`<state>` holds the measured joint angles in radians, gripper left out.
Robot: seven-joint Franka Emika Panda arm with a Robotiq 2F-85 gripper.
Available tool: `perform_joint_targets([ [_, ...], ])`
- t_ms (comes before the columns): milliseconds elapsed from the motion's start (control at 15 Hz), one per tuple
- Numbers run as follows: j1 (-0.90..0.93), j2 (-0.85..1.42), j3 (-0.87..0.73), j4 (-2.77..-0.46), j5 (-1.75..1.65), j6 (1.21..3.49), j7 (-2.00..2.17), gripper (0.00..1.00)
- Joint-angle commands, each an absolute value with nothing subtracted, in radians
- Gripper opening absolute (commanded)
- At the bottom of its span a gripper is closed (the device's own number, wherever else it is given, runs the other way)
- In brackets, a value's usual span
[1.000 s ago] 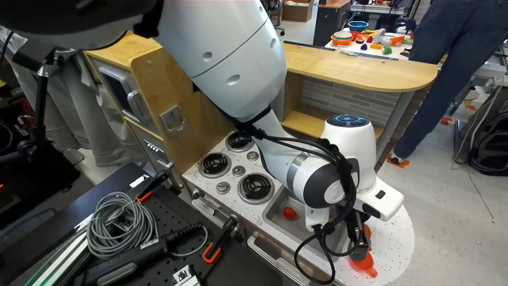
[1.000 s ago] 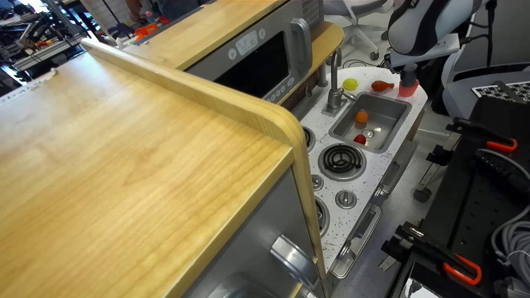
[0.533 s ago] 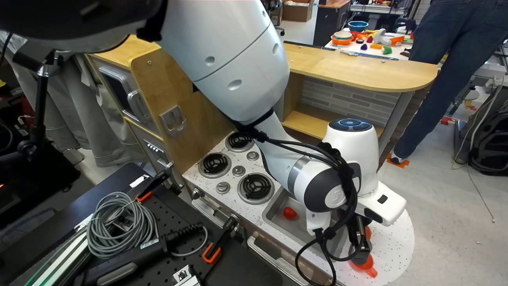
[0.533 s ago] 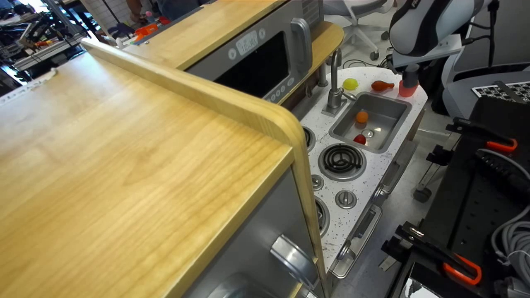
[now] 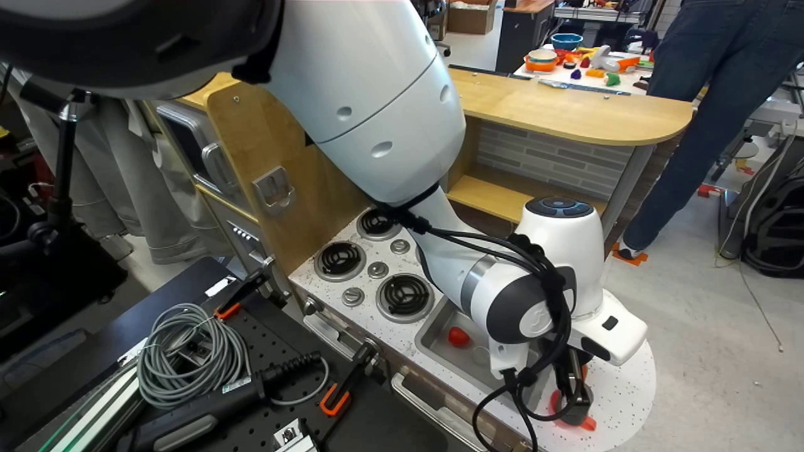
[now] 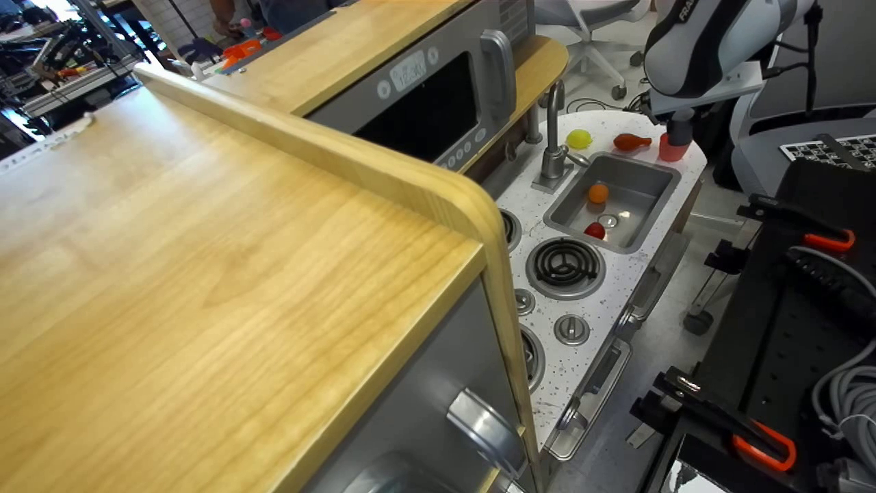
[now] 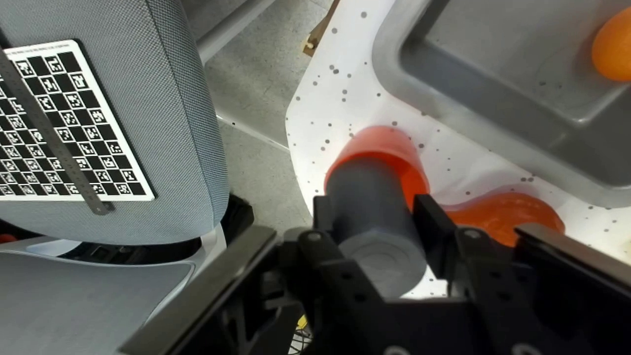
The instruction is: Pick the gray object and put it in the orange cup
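The gray object (image 7: 382, 259) is a dark gray cylinder with a lighter flat end. In the wrist view it sits between the two black finger pads (image 7: 429, 227), which touch it on both sides, so my gripper (image 7: 373, 212) is shut on it. The orange cup (image 7: 379, 138) is red-orange and stands on the white counter. The far end of the gray object overlaps the cup's mouth; how deep it reaches inside is hidden. In exterior views the cup (image 6: 671, 148) has the gray object (image 6: 679, 131) at its top, and my gripper (image 5: 576, 402) partly covers the cup (image 5: 588, 423).
A gray sink (image 6: 660, 205) beside the cup holds an orange ball (image 6: 598, 193) and a red piece (image 6: 595, 231). An orange-brown bottle-shaped piece (image 7: 512, 217) lies close by the cup. A yellow piece (image 6: 579, 139) and a faucet (image 6: 553, 154) are farther off. The counter's edge is near the cup.
My gripper has moved slightly to the right and lower in the exterior views, with the gray object in it. The gray object has shifted a little over the cup. The cup has stayed in place.
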<state>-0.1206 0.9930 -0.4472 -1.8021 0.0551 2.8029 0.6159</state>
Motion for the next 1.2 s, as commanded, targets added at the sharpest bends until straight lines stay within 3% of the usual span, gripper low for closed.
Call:
perform_joint_targets([
  [0,-0.138,1.023,-0.44,-1.761,0.081,2.793,0.58,0.71],
  [267,-0.137,1.028,-0.439,-1.759,0.086,2.792,0.568,0.98],
  [533,-0.148,0.959,-0.402,-1.793,0.087,2.763,0.502,1.0],
  [1133,-0.196,0.662,-0.283,-1.917,0.033,2.449,0.143,1.0],
])
